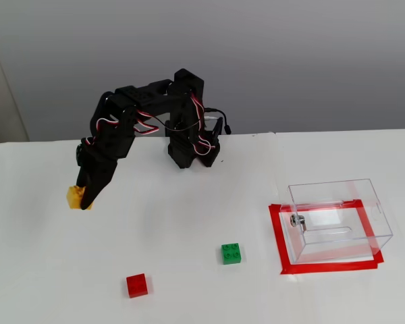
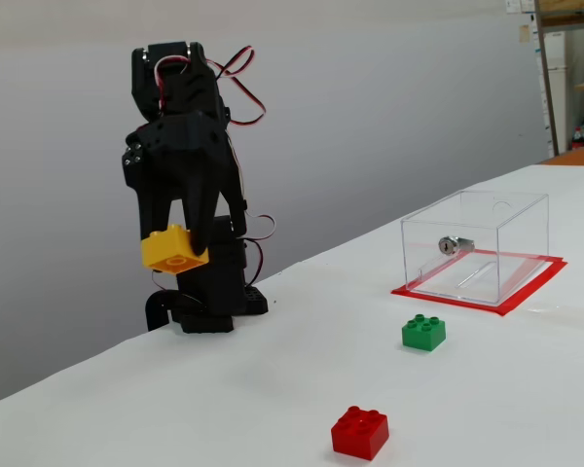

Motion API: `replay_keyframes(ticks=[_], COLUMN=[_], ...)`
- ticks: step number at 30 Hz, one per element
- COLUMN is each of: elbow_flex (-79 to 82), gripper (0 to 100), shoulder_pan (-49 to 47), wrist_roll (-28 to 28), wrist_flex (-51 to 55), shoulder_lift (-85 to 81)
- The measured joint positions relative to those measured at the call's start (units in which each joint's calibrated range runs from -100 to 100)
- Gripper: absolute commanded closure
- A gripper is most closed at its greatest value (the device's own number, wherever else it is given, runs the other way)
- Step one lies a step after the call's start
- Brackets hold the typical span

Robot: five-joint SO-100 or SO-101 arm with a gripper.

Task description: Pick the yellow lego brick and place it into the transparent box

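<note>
Yellow lego brick (image 1: pixel 75 196) sits in the gripper (image 1: pixel 84 200) at the left of the high fixed view, jaws clamped on it. From this angle I cannot tell whether the brick is clear of the white table (image 1: pixel 189 283). Arm folded: upper links arch from the base (image 1: pixel 192 152) at the table's rear centre, forearm slanting down and left, fingers pointing at the table. Transparent box (image 1: pixel 337 219) stands well apart at the right, inside a red tape outline (image 1: pixel 278 236), open at the top as far as I can judge, a small metal knob (image 1: pixel 298 220) on its left wall. Green brick (image 1: pixel 231 253) and red brick (image 1: pixel 137 285) lie loose in the foreground, between the gripper's side and the box.

Low fixed view: yellow brick (image 2: pixel 175 248) clearly held above the table, pinched between the black fingers (image 2: pixel 200 216), tilted a little, its underside showing. Gripper (image 2: pixel 178 251) hangs at a slant from a tall, bunched-up arm; base behind it. Box (image 2: pixel 477 243) far right, empty apart from the knob (image 2: pixel 452 244). Green brick (image 2: pixel 424 333) near the box's tape, red brick (image 2: pixel 361 432) closer to the camera.

Judgement: grasp done, lift under way; carry and release not yet done. Next move calls for swinging across toward the box while staying high enough to clear its rim, then lowering inside before opening.
</note>
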Motion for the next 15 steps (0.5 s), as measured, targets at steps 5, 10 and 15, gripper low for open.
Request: replay_keyframes(ticks=[5,10,15], elbow_flex=[0.00,0.00,0.00], gripper=[92,92,92], shoulder_pan=[-7.48,-14.85,-23.93], wrist_roll=[0.00,0.00,0.00], wrist_flex=[0.00,0.09,0.09], shoulder_lift=[-2.71,-4.74,-4.99])
